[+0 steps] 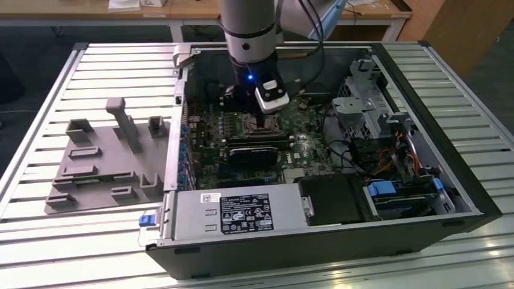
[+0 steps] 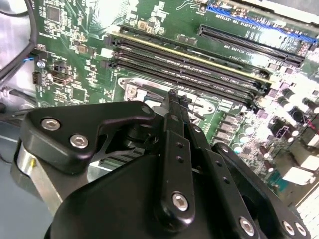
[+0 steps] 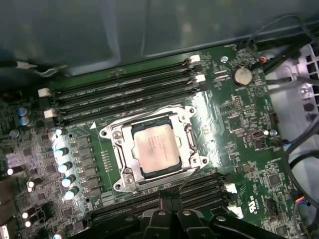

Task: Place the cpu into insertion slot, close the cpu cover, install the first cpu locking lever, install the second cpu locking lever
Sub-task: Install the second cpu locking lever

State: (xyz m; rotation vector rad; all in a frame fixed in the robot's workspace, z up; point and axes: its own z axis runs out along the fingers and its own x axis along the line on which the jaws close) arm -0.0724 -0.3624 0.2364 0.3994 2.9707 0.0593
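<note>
While the arm stands vertical, its pincer [image 2: 173, 99] hovers above the cpu [image 3: 157, 148].

The exterior view looks down from high in front at the open computer case [image 1: 321, 150] lying on the slatted bench [image 1: 96, 66], taking in the lower part of the arm. The first wrist view faces almost straight down, close over the motherboard [image 3: 239, 124]. The second wrist view peers past the end effector [image 2: 172, 94], closer still, across the same board.

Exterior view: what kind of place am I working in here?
Likely a lab or workshop test bench: an opened computer case lies on a slatted metal table, a grey fixture block sits beside it, and wooden desks stand behind.
</note>
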